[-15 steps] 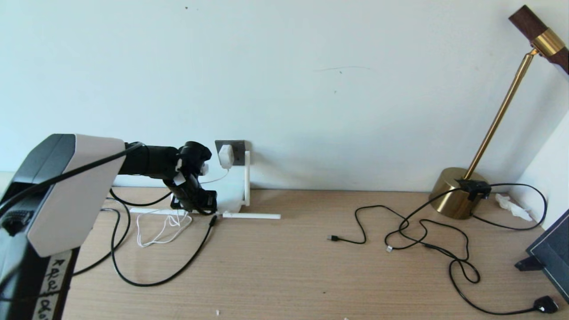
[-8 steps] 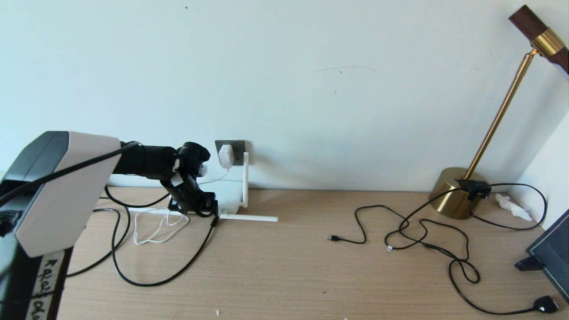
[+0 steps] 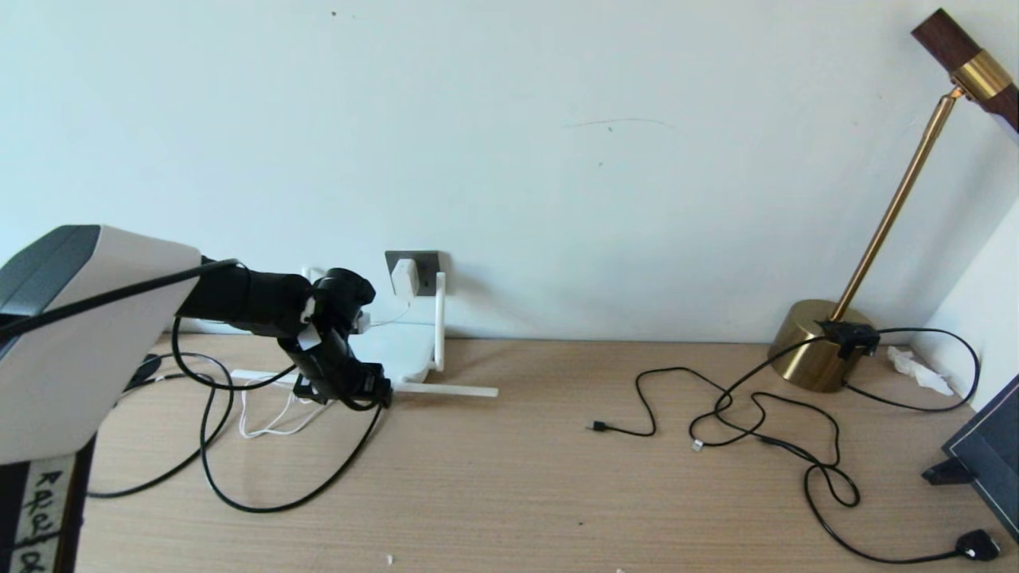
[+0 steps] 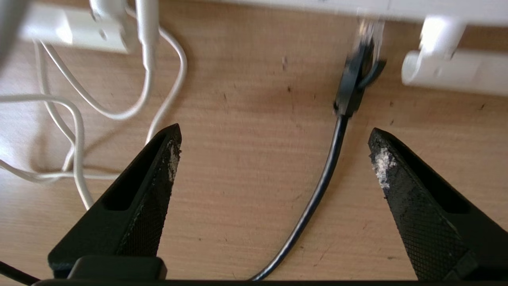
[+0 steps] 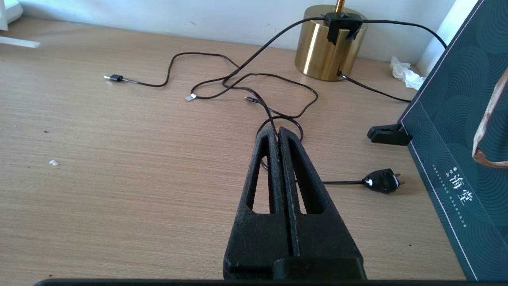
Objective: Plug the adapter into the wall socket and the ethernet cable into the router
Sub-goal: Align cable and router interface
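1. The left gripper (image 4: pixel 274 147) hovers low over the wooden desk (image 3: pixel 557 493) with its fingers spread wide and nothing between them but the ethernet cable (image 4: pixel 317 190), which neither finger touches.
2. The cable's black boot and clear tip (image 4: pixel 357 75) reach the router (image 3: pixel 402 354) edge; motion blur there hides whether the plug is fully seated.
3. In the head view the left arm covers most of the router, leaving one upright antenna (image 3: pixel 439 318) and one lying flat (image 3: pixel 450 390).
4. The adapter (image 3: pixel 404 277) sits in the wall socket (image 3: pixel 414 272), hiding part of the plate; its white cord (image 3: pixel 275 410) loops on the desk.
5. The right gripper (image 5: pixel 278 135) is pressed together and empty, held above the desk near thin black cords (image 5: pixel 246 83), a flat black plug (image 5: pixel 381 180) and the brass lamp base (image 5: pixel 327 47).
6. A dark bag (image 5: pixel 464 131) is cut off by the frame edge.
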Robot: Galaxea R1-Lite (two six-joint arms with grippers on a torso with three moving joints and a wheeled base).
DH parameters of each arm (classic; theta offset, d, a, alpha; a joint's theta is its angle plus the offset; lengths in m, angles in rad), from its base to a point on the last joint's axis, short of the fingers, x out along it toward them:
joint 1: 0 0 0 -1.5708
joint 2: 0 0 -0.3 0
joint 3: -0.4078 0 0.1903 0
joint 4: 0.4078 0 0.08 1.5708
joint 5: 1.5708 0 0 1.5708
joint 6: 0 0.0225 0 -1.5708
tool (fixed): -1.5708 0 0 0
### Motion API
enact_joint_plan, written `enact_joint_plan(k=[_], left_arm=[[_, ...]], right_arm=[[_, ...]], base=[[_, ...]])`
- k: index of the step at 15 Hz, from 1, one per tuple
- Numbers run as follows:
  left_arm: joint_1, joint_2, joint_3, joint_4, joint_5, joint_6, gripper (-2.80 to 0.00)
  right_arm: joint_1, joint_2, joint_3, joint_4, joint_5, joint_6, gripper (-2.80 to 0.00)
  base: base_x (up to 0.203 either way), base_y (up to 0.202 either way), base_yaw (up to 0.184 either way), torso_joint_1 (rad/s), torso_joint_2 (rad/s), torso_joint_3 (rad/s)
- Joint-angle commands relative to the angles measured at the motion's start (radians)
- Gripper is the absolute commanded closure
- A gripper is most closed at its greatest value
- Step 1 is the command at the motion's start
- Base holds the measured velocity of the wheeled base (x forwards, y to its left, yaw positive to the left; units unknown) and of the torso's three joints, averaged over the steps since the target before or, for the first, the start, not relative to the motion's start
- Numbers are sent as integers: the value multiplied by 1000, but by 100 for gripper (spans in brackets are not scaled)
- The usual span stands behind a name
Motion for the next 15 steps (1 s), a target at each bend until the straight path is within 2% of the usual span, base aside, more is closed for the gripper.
enact_joint_plan(k=[1, 6, 9, 13, 15], left_arm=[[-2, -52, 121, -51, 3, 2, -280], [-5, -178, 413, -223, 2, 4, -280], [-40, -388, 575, -295, -2, 9, -280], [-125, -736, 766, -319, 0, 14, -280], [-147, -821, 870, -328, 2, 14, -280]], right_arm=[[0, 0, 1, 0, 0, -1, 0], [0, 0, 1, 0, 0, -2, 0], [0, 0, 0, 0, 0, -2, 0], [0, 0, 0, 0, 0, -1, 0], [0, 0, 1, 0, 0, -1, 0]], base=[[0, 0, 0, 0, 0, 0], [0, 0, 0, 0, 0, 0], [0, 0, 0, 0, 0, 0], [0, 0, 0, 0, 0, 0], [0, 0, 0, 0, 0, 0]])
